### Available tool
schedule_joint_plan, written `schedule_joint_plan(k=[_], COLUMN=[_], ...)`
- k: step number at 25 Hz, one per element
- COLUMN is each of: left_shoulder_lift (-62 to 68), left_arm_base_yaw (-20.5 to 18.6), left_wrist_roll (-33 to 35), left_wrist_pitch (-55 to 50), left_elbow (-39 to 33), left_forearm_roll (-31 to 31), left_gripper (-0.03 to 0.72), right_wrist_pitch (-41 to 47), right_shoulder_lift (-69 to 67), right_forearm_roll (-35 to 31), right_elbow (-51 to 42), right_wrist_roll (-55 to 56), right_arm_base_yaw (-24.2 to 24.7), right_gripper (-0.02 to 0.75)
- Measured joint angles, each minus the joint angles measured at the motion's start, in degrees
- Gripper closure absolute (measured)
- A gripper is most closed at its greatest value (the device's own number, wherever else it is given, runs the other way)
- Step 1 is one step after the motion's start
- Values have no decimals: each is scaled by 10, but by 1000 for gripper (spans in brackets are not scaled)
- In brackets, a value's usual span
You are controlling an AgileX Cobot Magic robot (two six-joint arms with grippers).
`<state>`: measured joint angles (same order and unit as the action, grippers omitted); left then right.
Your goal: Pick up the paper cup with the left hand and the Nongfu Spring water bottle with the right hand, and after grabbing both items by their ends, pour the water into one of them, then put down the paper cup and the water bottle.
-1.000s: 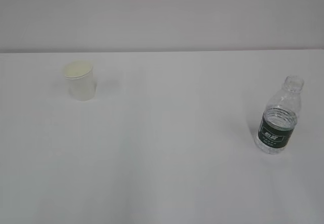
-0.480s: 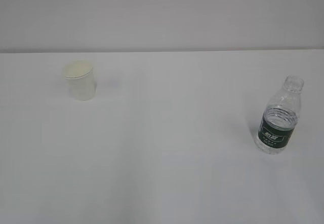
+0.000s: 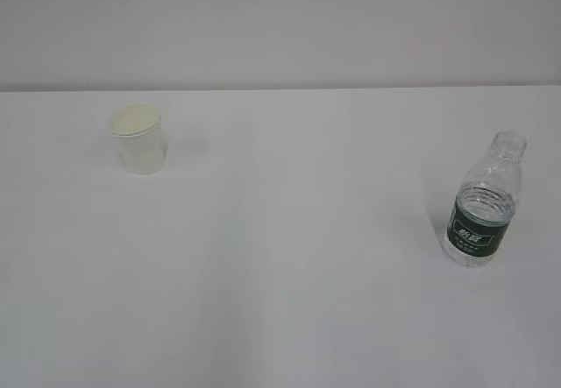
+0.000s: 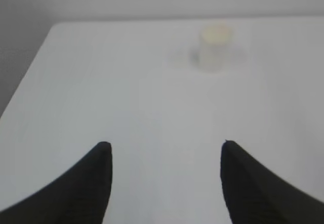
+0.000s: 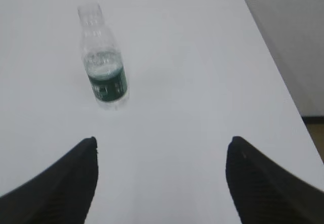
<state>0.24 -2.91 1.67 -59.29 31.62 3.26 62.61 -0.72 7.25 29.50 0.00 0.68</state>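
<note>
Both claws gape empty: left hand point(image 4: 164, 148) low in its view, right hand point(image 5: 162, 143) likewise. Far off, upper centre, stands the paper cup point(image 4: 215, 47); the Nongfu Spring water bottle point(image 5: 104, 67) upper left, capless, could tip if nudged.

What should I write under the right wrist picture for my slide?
Open right hand faces the uncapped Nongfu Spring water bottle, standing upright on the white table.
</note>
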Motion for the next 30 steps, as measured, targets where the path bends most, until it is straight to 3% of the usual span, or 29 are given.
schedule_joint_plan(k=[9,16,24,30], left_shoulder_lift=[105,168,222,313], left_arm_base_yaw=[2,2,3,32], left_wrist_roll=[0,0,0,0], left_wrist_pitch=[128,272,358,451], left_elbow=[6,6,6,6], left_forearm_roll=[25,58,57,58], left_gripper=[221,228,242,243], right_wrist_pitch=[-123,-317,-386,-444], right_shoulder_lift=[-49,-111,-162,-224], right_forearm_roll=[-58,-73,-89,-89], right_elbow=[29,29,29,29], right_wrist_roll=[0,0,0,0], right_arm_base_yaw=[0,0,0,0], right_gripper=[150,150,150,150])
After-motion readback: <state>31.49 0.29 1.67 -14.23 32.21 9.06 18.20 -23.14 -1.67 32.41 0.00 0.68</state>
